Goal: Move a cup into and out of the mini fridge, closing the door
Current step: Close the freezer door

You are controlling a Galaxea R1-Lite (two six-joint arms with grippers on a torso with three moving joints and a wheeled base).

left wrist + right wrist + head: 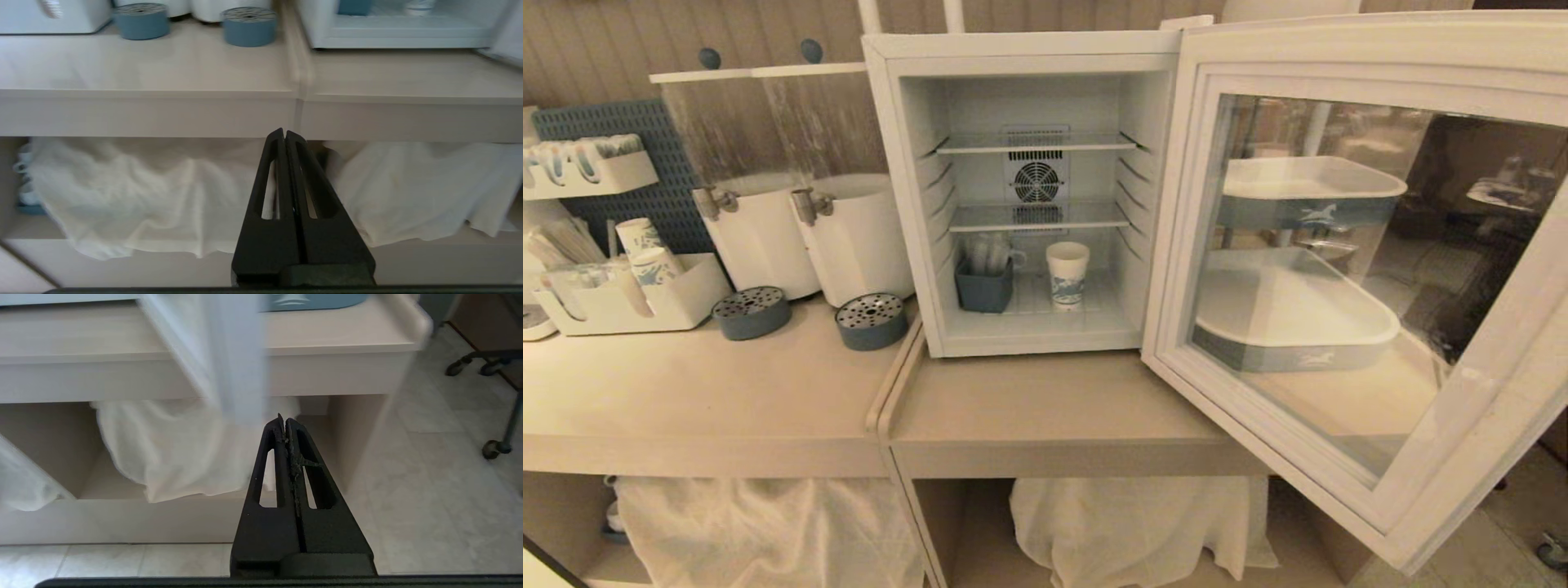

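The white mini fridge [1021, 51] stands on the counter with its door [1347, 49] swung wide open to the right. On its bottom wire shelf the cup [1067, 274], white with a blue pattern, stands upright beside a small blue-grey container [984, 290]. Neither arm shows in the head view. My left gripper [285, 132] is shut and empty, held low in front of the counter edge. My right gripper [284, 420] is also shut and empty, low before the counter, with the blurred edge of the door [233, 355] above it.
Two white drink dispensers [809, 237] with blue drip cups [752, 313] stand left of the fridge. A holder with paper cups [645, 245] sits at far left. White cloths [1135, 531] hang under the counter. Chair castors [492, 448] stand on the tiled floor at right.
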